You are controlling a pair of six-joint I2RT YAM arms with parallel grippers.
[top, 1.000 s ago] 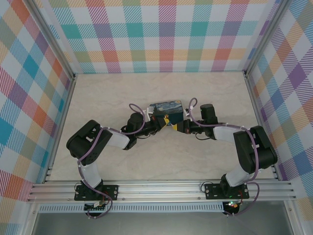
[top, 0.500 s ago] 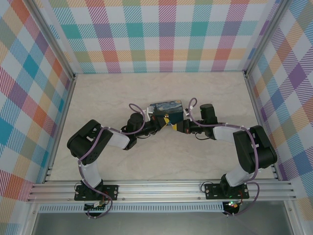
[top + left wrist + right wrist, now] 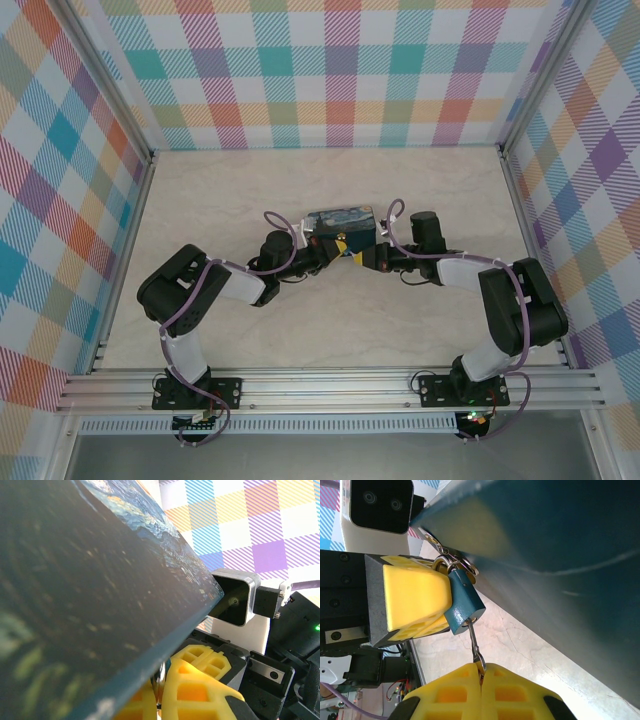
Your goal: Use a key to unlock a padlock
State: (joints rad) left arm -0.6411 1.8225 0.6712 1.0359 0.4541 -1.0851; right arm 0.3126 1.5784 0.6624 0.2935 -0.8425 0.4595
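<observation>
Pinching the key [image 3: 474, 642] by its head, the right gripper [image 3: 481, 669] sits at the bottom centre of the right wrist view with its yellow fingers shut tight. The thin shaft runs up and slightly left from those fingers, and its tip meets the keyhole in the underside of the padlock [image 3: 462, 600] (how deep it has gone in I cannot tell). The blue body hangs by its shackle [image 3: 445, 562] from the edge of the painted tin [image 3: 560, 530], well above the table [image 3: 515, 645]. The left gripper [image 3: 160, 692] appears closed beside the padlock body from frame left. Key and lock lie nearly on one axis, so the coming move looks like a twist about that shaft by the right arm.
</observation>
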